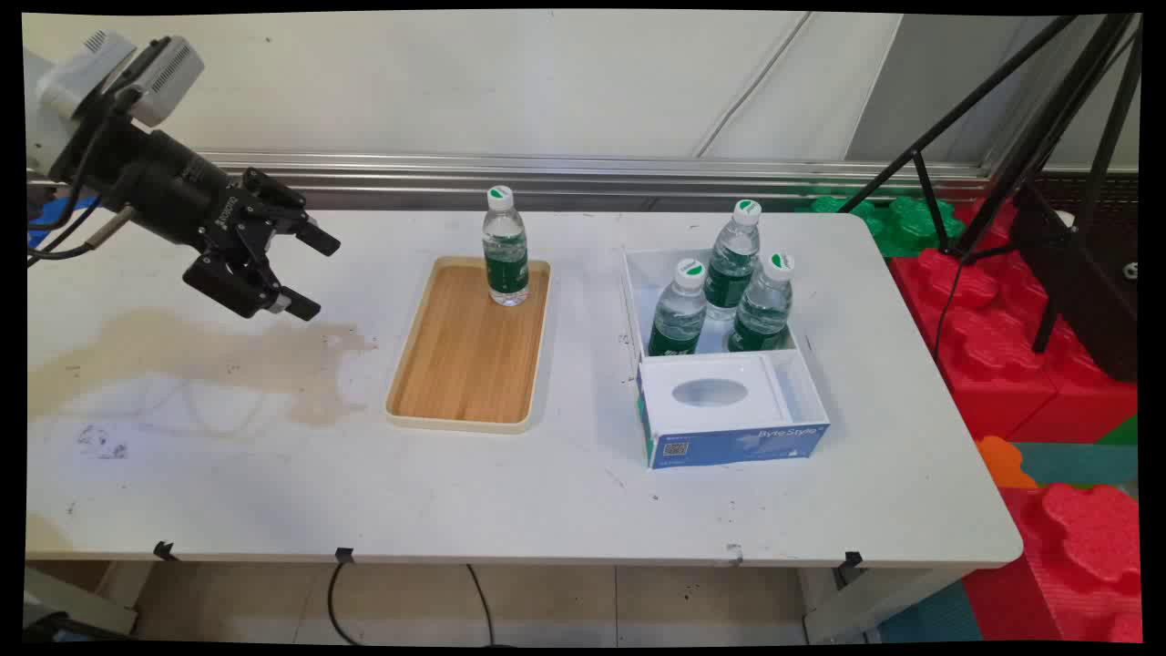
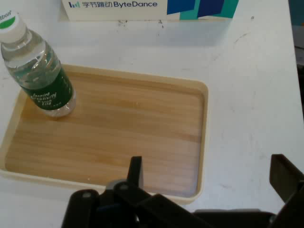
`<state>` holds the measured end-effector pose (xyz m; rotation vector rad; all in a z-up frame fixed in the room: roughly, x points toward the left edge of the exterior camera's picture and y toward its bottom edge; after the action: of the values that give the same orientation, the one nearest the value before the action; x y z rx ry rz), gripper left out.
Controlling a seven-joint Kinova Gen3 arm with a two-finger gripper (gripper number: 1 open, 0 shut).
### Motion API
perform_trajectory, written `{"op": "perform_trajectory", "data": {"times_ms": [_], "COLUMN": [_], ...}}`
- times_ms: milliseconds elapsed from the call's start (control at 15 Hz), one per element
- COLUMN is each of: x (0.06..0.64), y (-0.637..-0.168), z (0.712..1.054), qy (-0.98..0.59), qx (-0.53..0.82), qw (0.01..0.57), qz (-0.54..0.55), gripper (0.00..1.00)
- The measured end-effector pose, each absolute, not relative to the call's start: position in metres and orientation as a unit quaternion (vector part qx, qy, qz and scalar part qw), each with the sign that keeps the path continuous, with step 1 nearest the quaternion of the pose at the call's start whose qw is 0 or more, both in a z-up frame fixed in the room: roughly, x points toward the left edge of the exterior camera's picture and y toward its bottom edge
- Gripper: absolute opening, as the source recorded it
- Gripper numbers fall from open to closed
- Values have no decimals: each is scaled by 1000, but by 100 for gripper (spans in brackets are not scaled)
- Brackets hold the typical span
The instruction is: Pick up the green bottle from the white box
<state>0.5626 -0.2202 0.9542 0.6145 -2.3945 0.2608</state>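
Gripper: black 2-finger gripper (image 1: 308, 273) hangs above table's left part, left of tray, well apart from it, tilted toward tray; jaws wide apart, holding nothing.
Tray: wooden tray (image 1: 469, 351) w/ cream rim lies mid-table; nearest thing to gripper.
Bottle on tray: 1 water bottle (image 1: 506, 246), green label, white cap, upright at tray's far end; in hand view it stands at tray's upper-left corner (image 2: 40, 71).
Box: white box (image 1: 720, 346) w/ blue front, right of tray, near but not touching; hand view shows its side past the tray's far rim, lettered ByteDance.
Bottles in box: 3 bottles (image 1: 729, 292) upright in far compartment, close together; near compartment has white insert w/ oval hole (image 1: 710, 393).
Table: white table (image 1: 510, 492), brownish shadow (image 1: 228, 355) below gripper.
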Motion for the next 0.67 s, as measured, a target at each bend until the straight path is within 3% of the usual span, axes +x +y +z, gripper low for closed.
{"op": "perform_trajectory", "data": {"times_ms": [667], "x": [555], "y": [-221], "z": [963], "qy": [-905], "qx": [239], "qw": [337], "qz": [105], "gripper": [100]}}
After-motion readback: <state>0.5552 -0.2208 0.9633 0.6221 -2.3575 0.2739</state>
